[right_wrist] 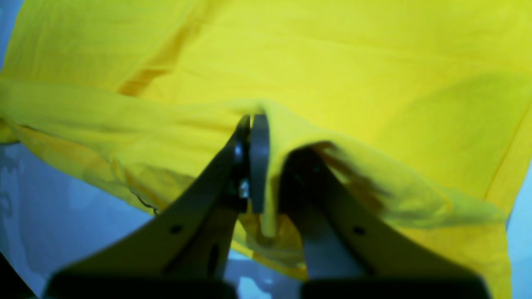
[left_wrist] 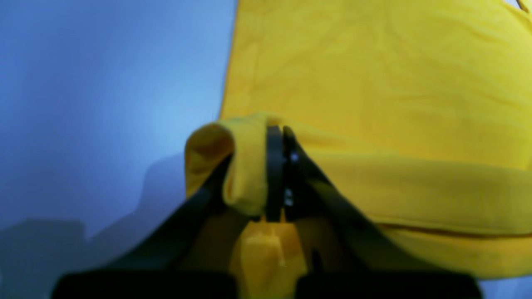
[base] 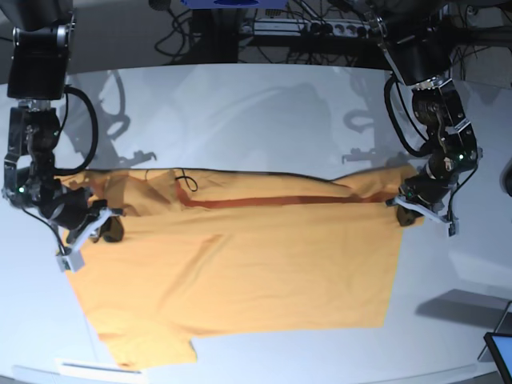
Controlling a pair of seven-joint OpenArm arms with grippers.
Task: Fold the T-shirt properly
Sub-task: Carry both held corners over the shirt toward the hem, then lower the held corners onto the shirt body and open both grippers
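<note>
The orange-yellow T-shirt (base: 240,272) lies spread on the white table (base: 264,112), with its far edge held up in a taut line between my two grippers. In the base view my left gripper (base: 410,205) is at the shirt's right far corner and my right gripper (base: 100,226) is at its left far corner. In the left wrist view the left gripper (left_wrist: 279,133) is shut on a bunched fold of the T-shirt (left_wrist: 374,83). In the right wrist view the right gripper (right_wrist: 251,120) is shut on a raised fold of the T-shirt (right_wrist: 332,62).
Cables and a power strip (base: 304,28) lie beyond the table's far edge. A dark screen corner (base: 500,352) shows at the bottom right. A white strip (base: 88,370) lies at the table's near left edge. Bare table surrounds the shirt.
</note>
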